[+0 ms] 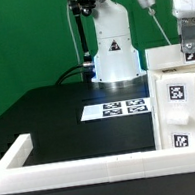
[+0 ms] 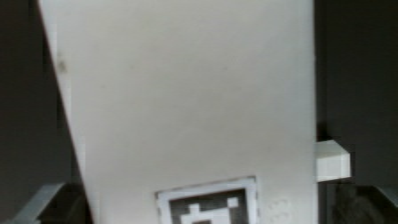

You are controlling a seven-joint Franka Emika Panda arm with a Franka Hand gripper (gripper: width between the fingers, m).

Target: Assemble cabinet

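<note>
Nearest in the exterior view, a long low white rail (image 1: 96, 168) runs across the front of the black worktop (image 1: 48, 118), with a short return at the exterior view's left. I judge it to be a stop that keeps loose parts from sliding off and gives something to square them against.

Just behind it, at the exterior view's right, stands the cabinet (image 1: 182, 98): white box sections stacked upright, each with a black-and-white square tag facing the camera, probably so the rig can track every section. It rests on the worktop close against the rail, partly cut off by the picture's edge.

Directly above the cabinet's top hangs the gripper (image 1: 188, 49), pointing straight down, its tip just below the upper edge. Whether it touches cannot be told. The wrist view is filled by a broad white cabinet face (image 2: 187, 100) carrying a tag (image 2: 210, 205) at one edge, which fits a camera held very close over that face. The fingers show at both lower corners of the wrist view, wide open on either side of the white part.

Further back lies the marker board (image 1: 115, 109), flat on the worktop, fixed as a reference. Behind it rises the arm's white base (image 1: 112, 48) before a green backdrop (image 1: 21, 41).
</note>
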